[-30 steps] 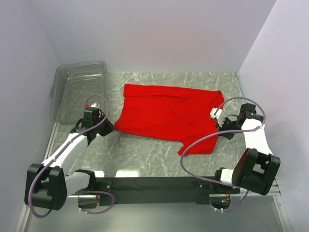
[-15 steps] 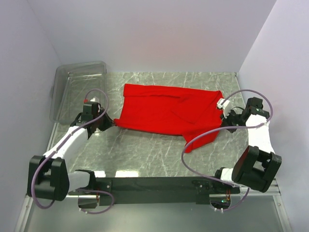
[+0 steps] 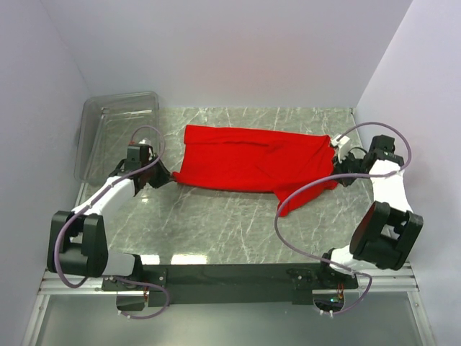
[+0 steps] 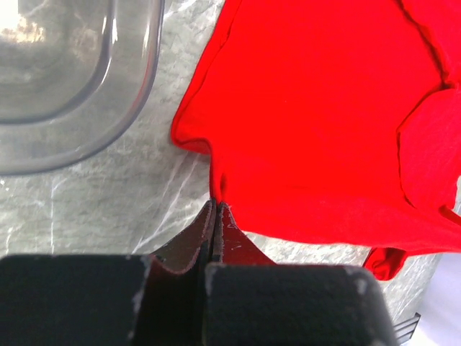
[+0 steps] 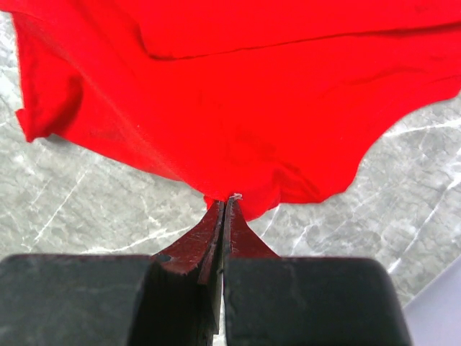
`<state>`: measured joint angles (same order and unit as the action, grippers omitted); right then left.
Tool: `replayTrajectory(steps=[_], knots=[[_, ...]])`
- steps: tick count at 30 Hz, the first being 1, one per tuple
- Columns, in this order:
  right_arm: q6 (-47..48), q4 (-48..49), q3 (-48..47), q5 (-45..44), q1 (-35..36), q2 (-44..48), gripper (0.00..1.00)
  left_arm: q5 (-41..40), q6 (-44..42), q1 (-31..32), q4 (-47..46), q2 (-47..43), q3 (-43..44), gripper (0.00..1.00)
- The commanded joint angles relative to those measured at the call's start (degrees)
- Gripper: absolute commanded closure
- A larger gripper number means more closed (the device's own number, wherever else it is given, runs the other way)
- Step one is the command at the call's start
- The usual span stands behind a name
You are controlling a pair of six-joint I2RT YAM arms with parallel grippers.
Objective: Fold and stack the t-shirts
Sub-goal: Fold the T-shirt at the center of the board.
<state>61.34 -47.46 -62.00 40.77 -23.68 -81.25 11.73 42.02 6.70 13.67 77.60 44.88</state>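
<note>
A plain red t-shirt (image 3: 248, 160) lies spread across the marble table, stretched between both arms. My left gripper (image 3: 171, 177) is shut on the shirt's near left corner; in the left wrist view its tips (image 4: 216, 205) pinch the hem of the t-shirt (image 4: 317, 115). My right gripper (image 3: 334, 144) is shut on the shirt's right edge; in the right wrist view its tips (image 5: 225, 200) pinch a bunched fold of the t-shirt (image 5: 238, 94). A loose part of the shirt (image 3: 299, 200) trails toward the near right.
A clear plastic bin (image 3: 115, 133) stands at the far left, close behind my left arm; its rounded corner (image 4: 108, 108) shows in the left wrist view. White walls close in the table on the left, back and right. Grey marble table (image 3: 216, 223) lies between shirt and arm bases.
Both grippers have moved toward the back of the table with the shirt's edges in them. The right one went farther back and right. The shirt is pulled more taut.
</note>
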Motion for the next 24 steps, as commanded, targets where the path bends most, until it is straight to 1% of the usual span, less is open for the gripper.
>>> replayTrajectory(steps=[1,5,8,11,17,20,24], knots=[[-1.2,-1.1,-3.0,1.9,-0.6,-1.8,1.0,2.0,-1.2,-0.4,-2.6,1.0,2.5,0.99],[2.3,-3.4,-2.0,0.9,-0.5,-2.7,1.0,2.6,-1.1,-0.4,-2.7,0.7,2.1,0.99],[6.2,-5.7,-0.3,-1.7,-0.3,-2.5,1.0,3.0,-1.3,-0.4,-2.2,-0.3,1.3,0.99],[8.6,-4.8,3.4,-5.3,-0.4,-0.9,1.0,3.8,-1.7,-0.4,-1.5,-1.7,-0.4,0.99],[6.6,1.7,9.8,-11.1,0.2,0.3,1.0,4.2,-1.3,-0.4,-1.3,-3.9,-5.3,0.99],[6.8,3.3,12.0,-10.8,0.3,1.4,1.0,3.8,-1.0,-0.4,-1.5,-5.1,-7.7,0.99],[8.4,2.1,12.7,-9.5,0.3,2.9,1.0,3.7,-0.6,-0.4,-2.1,-5.7,-9.9,0.99]])
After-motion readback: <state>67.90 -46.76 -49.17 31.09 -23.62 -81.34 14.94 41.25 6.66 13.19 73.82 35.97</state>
